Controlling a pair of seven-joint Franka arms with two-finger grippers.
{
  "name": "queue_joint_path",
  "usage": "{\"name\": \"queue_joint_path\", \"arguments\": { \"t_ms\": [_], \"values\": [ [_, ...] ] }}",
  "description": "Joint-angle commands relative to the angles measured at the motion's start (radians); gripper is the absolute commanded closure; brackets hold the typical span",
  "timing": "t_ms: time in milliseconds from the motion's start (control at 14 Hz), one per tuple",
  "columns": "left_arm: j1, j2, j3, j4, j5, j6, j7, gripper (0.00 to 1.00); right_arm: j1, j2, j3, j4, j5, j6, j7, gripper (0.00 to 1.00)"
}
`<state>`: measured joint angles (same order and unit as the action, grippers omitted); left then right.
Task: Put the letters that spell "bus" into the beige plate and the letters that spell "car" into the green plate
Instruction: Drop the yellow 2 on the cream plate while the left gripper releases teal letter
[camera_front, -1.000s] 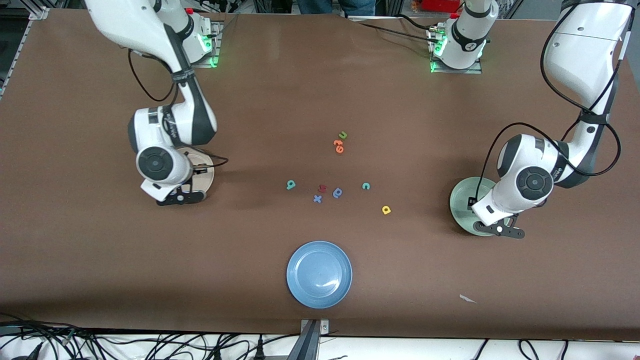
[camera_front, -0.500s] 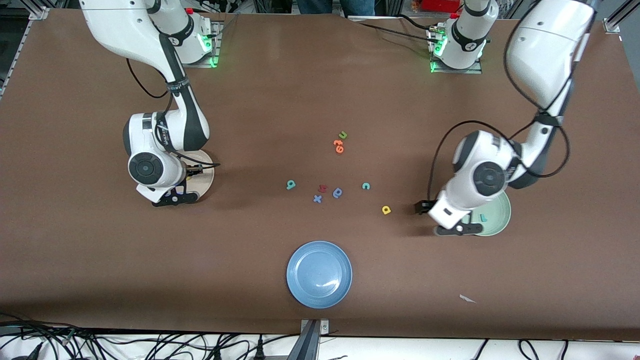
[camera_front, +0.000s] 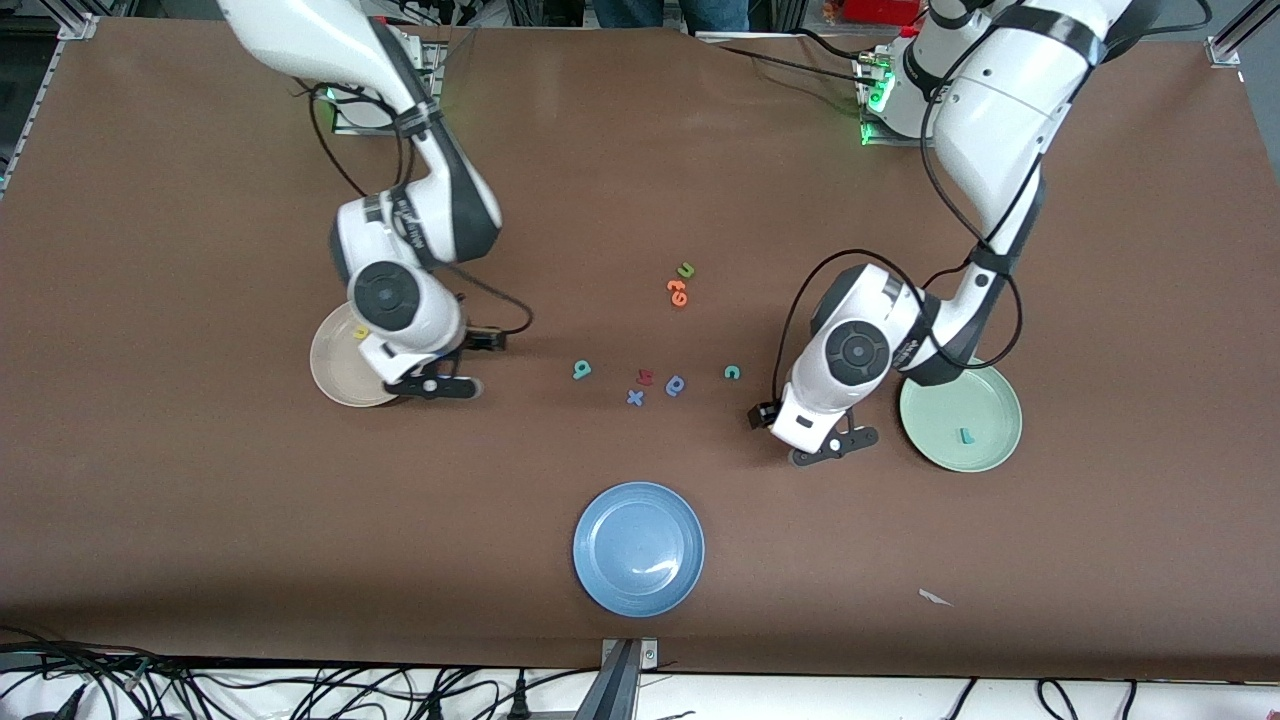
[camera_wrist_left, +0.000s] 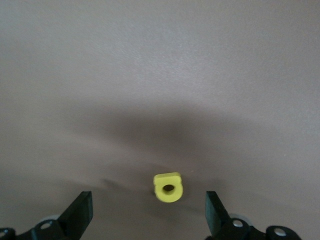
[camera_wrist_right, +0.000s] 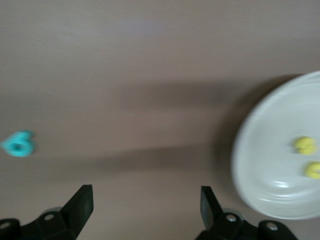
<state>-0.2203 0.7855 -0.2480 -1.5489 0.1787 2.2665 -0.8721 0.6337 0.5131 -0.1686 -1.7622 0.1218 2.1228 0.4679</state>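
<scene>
My left gripper (camera_front: 765, 415) hangs open over the yellow a (camera_wrist_left: 168, 187), which lies on the table between its fingers (camera_wrist_left: 148, 215); the front view hides the a. The green plate (camera_front: 940, 400) beside it holds the teal r (camera_front: 966, 436). The teal c (camera_front: 732, 372) lies on the table toward the middle. My right gripper (camera_front: 490, 340) is open and empty (camera_wrist_right: 147, 210), just off the beige plate (camera_front: 335, 372) on the side toward the teal b (camera_front: 582, 370). The plate (camera_wrist_right: 260, 165) holds two yellow letters (camera_wrist_right: 304, 145), (camera_wrist_right: 314, 170). The b (camera_wrist_right: 18, 144) lies apart from that gripper.
Between the b and the c lie a red letter (camera_front: 645, 377), a blue looped letter (camera_front: 676, 385) and a blue x (camera_front: 635, 398). A green u (camera_front: 686, 270) and orange letters (camera_front: 678, 292) lie farther from the camera. A blue plate (camera_front: 638, 548) sits near the front edge.
Both grippers opened. The left arm swung off the green plate, leaving the teal r in it, and came over the yellow a. The right arm moved off the beige plate toward the middle.
</scene>
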Motion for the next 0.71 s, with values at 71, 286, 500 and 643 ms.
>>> {"name": "queue_joint_path", "arguments": {
  "t_ms": [71,286,500,643],
  "values": [
    [-0.028,0.067,0.035,0.089,-0.005,-0.015,-0.036,0.07,0.046,0.112,0.003,0.113,0.161,0.074,0.225,0.17],
    [-0.030,0.077,0.035,0.089,-0.010,-0.015,-0.057,0.21,0.090,0.172,0.003,0.136,0.199,0.170,0.475,0.17],
    [-0.030,0.075,0.033,0.089,-0.013,-0.015,-0.059,0.32,0.130,0.231,0.003,0.168,0.197,0.223,0.653,0.17],
    [-0.031,0.074,0.032,0.087,-0.013,-0.015,-0.074,0.36,0.142,0.255,0.001,0.190,0.190,0.230,0.710,0.22]
  ]
}}
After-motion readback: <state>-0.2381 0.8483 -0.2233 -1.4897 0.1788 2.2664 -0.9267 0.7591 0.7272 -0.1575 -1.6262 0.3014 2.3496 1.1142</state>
